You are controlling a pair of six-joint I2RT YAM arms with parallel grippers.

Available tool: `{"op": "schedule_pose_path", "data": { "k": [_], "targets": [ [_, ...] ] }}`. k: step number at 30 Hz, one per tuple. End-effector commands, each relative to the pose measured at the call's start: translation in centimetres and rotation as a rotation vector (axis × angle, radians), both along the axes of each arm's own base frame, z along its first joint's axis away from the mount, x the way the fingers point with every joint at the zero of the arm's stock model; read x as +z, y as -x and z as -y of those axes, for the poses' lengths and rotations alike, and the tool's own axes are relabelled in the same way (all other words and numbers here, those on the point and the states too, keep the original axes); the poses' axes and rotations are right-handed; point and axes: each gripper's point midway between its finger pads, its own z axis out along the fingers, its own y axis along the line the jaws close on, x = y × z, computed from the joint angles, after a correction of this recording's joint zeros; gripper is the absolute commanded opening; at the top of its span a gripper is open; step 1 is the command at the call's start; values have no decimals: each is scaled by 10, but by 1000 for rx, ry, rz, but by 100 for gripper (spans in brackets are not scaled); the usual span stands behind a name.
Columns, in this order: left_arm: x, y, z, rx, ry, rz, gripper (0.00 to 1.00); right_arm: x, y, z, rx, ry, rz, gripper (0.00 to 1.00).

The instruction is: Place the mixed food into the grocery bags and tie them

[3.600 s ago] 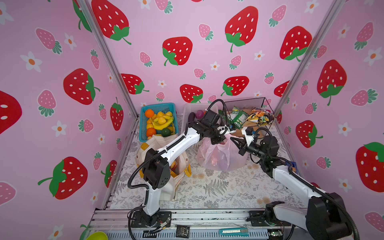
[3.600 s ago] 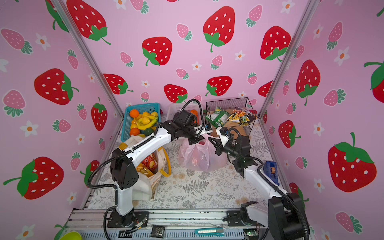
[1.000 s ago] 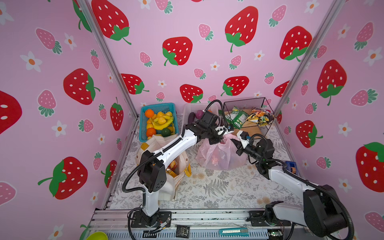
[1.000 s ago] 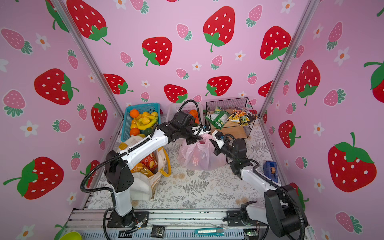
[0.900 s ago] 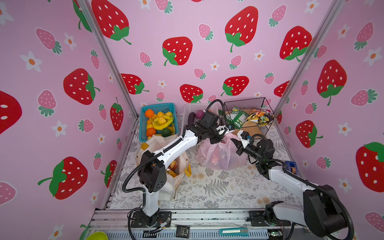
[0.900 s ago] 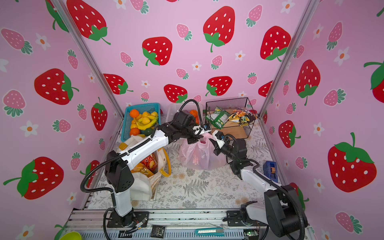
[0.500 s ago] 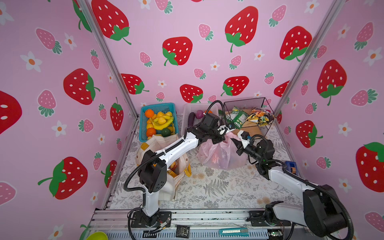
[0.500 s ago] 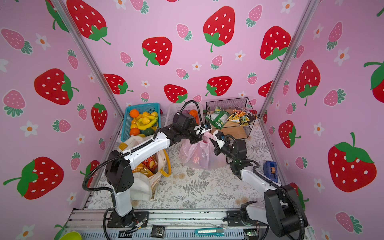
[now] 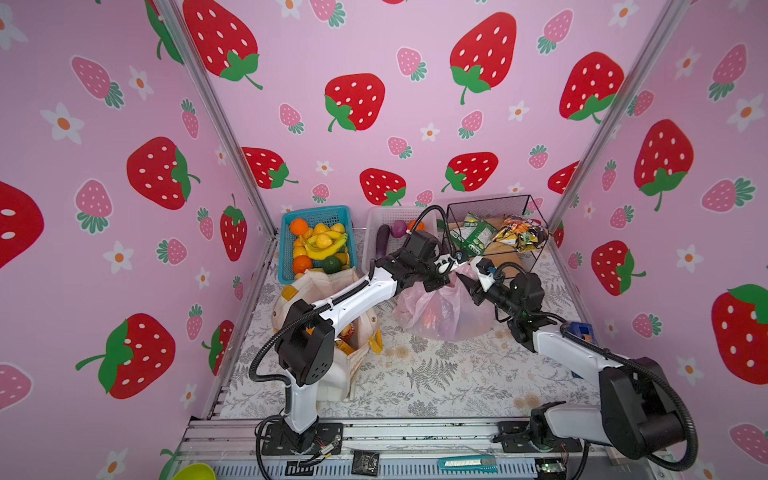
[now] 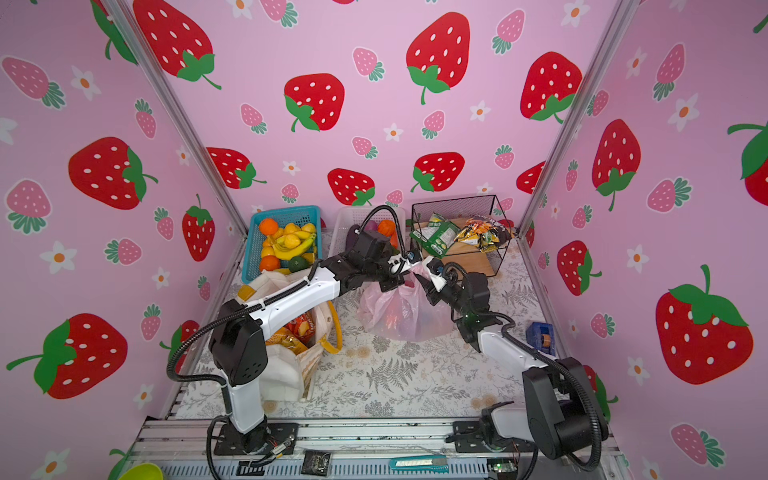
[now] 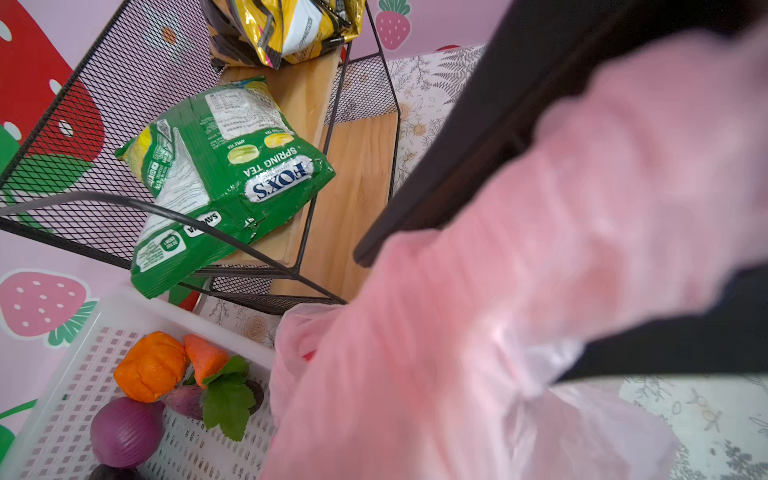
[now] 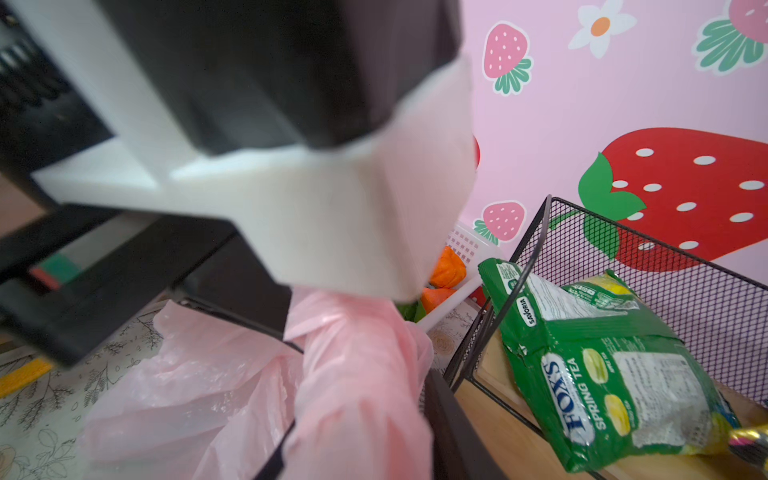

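The translucent pink grocery bag [image 9: 440, 311] [image 10: 399, 311] stands filled mid-table, its neck bunched upward. My left gripper [image 9: 451, 274] [image 11: 461, 320] is shut on the twisted pink handle at the bag's top. My right gripper [image 9: 466, 282] [image 12: 365, 415] faces it from the right, jaws apart, with the handle [image 12: 357, 374] lying loose between its fingers. The cream canvas tote [image 9: 328, 282] with yellow straps [image 10: 336, 328] stands front left holding snack packets [image 10: 299, 328]. Toy vegetables, a carrot [image 11: 203, 357], a purple onion [image 11: 124, 430] and a dark long one [image 9: 382, 245], lie in the white basket [image 11: 62, 415].
A black wire basket [image 9: 490, 208] behind the bag holds a green packet [image 11: 224, 174] and a yellow packet [image 11: 282, 29]. A blue basket [image 9: 320, 216] of fruit sits back left. A small blue object [image 9: 582, 332] lies by the right wall.
My left gripper has closed on the bag's handle. My right gripper, shut a second ago, has opened its jaws around the handle.
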Motion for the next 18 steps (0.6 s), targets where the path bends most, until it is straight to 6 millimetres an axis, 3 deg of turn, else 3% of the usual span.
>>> {"op": "schedule_pose_path", "data": {
  "k": [1, 3, 8, 13, 18],
  "targets": [
    [16, 8, 5, -43, 27, 24, 0, 8, -4, -7, 28, 11, 36, 35],
    [18, 8, 5, -37, 29, 26, 0, 8, -4, -10, 40, 8, 36, 29],
    [22, 6, 2, -8, 40, 17, 0, 11, -5, -8, 25, -2, 49, 0],
    [20, 6, -10, 38, 22, -42, 17, 24, -6, 2, -44, -23, 111, 0],
    [16, 0, -23, 87, 16, -105, 20, 34, -5, 9, -89, -52, 159, 0]
  ]
}}
